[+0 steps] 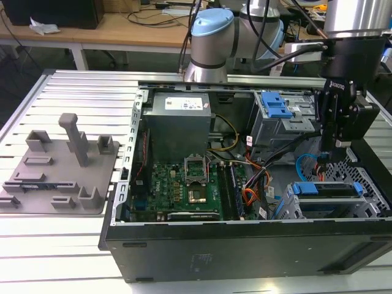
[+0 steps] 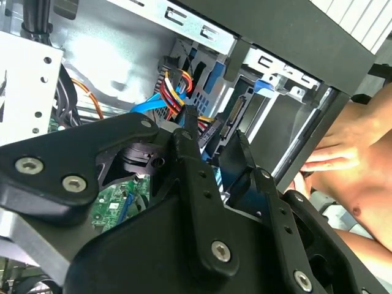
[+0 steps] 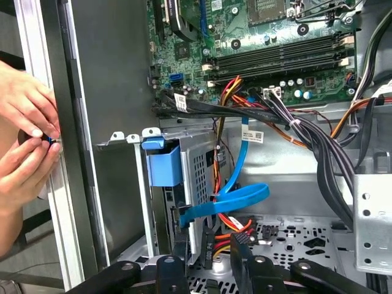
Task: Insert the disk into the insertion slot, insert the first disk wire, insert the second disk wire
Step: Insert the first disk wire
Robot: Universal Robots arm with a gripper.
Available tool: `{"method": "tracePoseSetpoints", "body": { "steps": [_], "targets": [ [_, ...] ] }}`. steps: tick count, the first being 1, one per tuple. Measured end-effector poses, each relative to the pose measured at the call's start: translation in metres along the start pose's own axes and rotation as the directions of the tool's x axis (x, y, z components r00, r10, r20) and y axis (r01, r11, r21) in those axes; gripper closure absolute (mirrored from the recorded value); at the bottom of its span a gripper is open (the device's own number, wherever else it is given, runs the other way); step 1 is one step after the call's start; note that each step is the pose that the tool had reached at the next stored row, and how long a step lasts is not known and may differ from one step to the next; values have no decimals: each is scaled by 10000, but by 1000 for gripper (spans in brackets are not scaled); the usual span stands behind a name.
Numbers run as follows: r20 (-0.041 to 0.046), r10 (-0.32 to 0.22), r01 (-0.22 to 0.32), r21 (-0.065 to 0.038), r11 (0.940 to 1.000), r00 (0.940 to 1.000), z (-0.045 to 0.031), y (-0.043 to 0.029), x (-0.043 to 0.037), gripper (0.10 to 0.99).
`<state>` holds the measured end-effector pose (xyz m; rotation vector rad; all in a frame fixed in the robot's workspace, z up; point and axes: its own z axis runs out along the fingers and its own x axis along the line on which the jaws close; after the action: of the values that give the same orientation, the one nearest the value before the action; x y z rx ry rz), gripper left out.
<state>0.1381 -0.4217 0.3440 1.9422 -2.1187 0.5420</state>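
The boxy sheet-metal computer case is black outside and pale grey inside. The ribbed aluminium tabletop is silver with dark parallel grooves, and the moulded plastic fixture plate is plain mid-grey. The flat motherboard is green, dotted with silver and black parts. The disk shows a bright blue plastic frame. The insertion slot is grey metal patterned with small holes. The first disk wire has orange, red and yellow strands, and the second disk wire is a flat light-blue band. The jointed hand is matte black.
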Motion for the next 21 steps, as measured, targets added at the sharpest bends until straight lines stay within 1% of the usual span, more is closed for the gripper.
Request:
{"method": "tracePoseSetpoints", "body": {
  "steps": [2, 6, 7, 9, 13, 21],
  "targets": [
    [-19, -1, 1, 2, 10000, 10000, 2, 0, -6, 675],
    [-93, -13, 14, 13, 10000, 10000, 9, 1, -11, 675],
    [-105, -21, 21, 17, 10000, 9999, 10, 1, -12, 690],
    [-133, -36, 36, 25, 10000, 9999, 13, 2, -16, 827],
    [-209, -60, 61, 41, 10000, 9998, 19, 3, -21, 827],
    [-311, -82, 84, 57, 9999, 9995, 20, 7, -35, 827]
  ]
}}
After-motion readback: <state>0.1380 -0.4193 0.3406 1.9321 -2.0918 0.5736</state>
